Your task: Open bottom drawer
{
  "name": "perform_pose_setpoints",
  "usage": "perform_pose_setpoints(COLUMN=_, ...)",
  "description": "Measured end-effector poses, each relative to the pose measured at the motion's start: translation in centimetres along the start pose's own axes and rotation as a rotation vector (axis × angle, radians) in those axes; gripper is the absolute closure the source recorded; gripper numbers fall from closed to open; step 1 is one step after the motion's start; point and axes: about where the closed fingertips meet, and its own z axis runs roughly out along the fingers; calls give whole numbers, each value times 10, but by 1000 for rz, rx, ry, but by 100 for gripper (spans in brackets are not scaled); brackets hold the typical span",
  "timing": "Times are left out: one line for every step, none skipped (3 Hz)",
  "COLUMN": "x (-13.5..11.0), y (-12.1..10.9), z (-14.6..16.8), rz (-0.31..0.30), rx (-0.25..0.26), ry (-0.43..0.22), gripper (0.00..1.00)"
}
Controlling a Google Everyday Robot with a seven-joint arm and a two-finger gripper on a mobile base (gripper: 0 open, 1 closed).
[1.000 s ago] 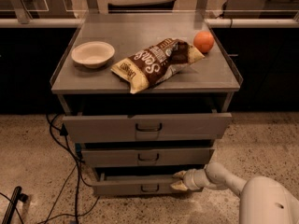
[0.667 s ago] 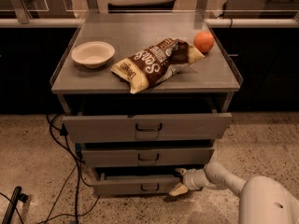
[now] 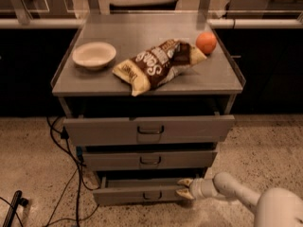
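The grey drawer cabinet (image 3: 118,129) stands on a speckled floor. Its worktop (image 3: 142,30) carries a brown chip bag (image 3: 154,65) at the centre, a white bowl (image 3: 93,55) at the cabinet's left and an orange (image 3: 206,42) at its right rear. The bottom drawer (image 3: 132,194), lowest of the cabinet's three, sits a little way out. The white arm (image 3: 236,193) reaches in from the cabinet's lower right. Its tool (image 3: 182,188) is closing, fingers drawing together, against that drawer's right end.

your gripper (image 3: 183,188) sits at the right end of the bottom drawer (image 3: 137,193); floor (image 3: 265,150) to its right is free, cables (image 3: 77,193) crowd the left.
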Motion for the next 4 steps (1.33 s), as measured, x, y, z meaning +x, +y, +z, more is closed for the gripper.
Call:
perform_pose_setpoints(x=-2, y=0, z=-1, rz=0, rx=0, ry=0, gripper=98)
perform_pose_setpoints(x=10, y=25, z=-9, rz=1, rx=-4, ry=-12, gripper=100)
perform_pose_setpoints(x=7, y=24, z=-11, rz=1, rx=-4, ry=-12, gripper=82)
perform_pose_setpoints(x=7, y=24, z=-11, rz=1, rx=-4, ry=-12, gripper=57)
